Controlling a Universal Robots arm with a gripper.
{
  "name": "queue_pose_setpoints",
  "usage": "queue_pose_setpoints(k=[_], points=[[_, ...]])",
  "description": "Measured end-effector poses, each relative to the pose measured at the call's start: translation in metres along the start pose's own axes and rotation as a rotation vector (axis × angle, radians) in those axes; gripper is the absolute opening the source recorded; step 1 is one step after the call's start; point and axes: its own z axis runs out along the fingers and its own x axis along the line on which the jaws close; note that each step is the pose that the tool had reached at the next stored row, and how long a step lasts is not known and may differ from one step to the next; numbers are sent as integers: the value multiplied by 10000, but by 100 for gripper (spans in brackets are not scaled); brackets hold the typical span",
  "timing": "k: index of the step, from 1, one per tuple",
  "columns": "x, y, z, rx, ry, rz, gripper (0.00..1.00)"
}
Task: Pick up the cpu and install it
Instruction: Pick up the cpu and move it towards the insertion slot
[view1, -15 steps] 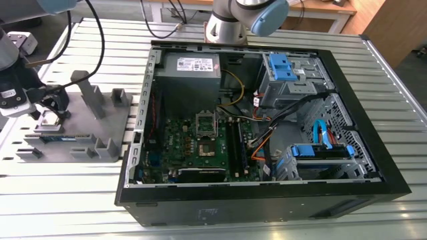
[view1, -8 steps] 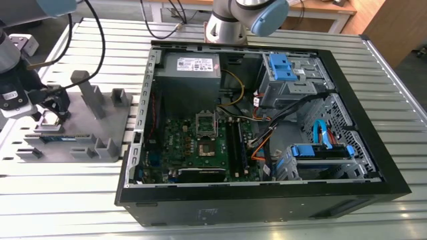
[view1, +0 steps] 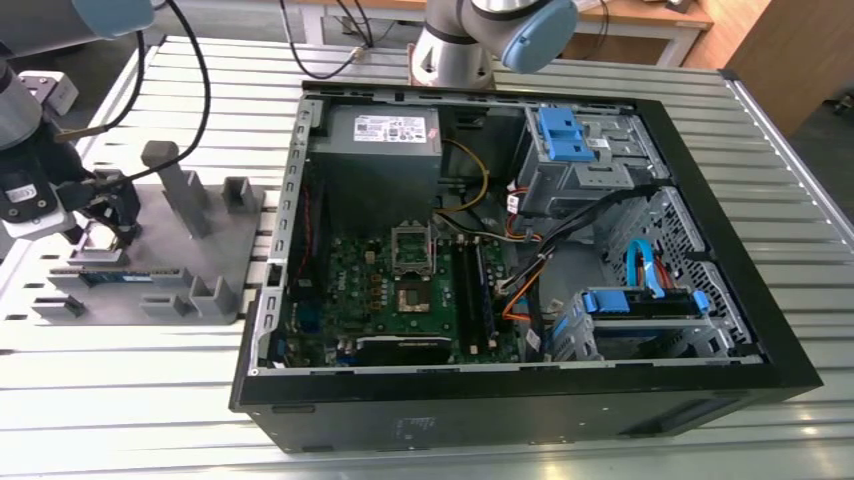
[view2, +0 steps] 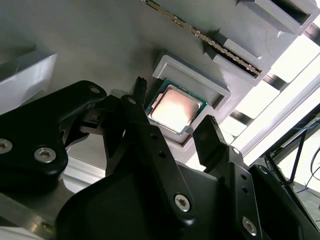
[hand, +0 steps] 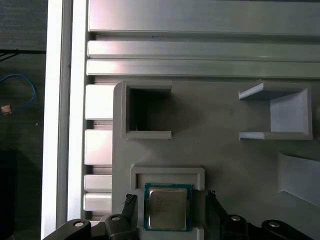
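On the grey tray (hand: 225, 160) we see the cpu (view2: 175, 110) in its walled seat (hand: 167, 172), our gripper (hand: 170, 199) spread astride it, holding nothing. A memory stick (view2: 200, 34) shares the tray, which rests on a slatted table (hand: 200, 20).

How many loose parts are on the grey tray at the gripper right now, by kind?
processor chip: 1, lying between the open fingers
memory stick: 1
Total: 2
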Motion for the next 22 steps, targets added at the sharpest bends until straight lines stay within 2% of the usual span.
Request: queue_pose_setpoints(k=[14, 17, 18, 22], points=[[7, -4, 3, 0, -1, -2, 64], [7, -4, 3, 0, -2, -1, 63], [7, -4, 3, 0, -1, -1, 56], [7, -4, 3, 0, -1, -2, 56]])
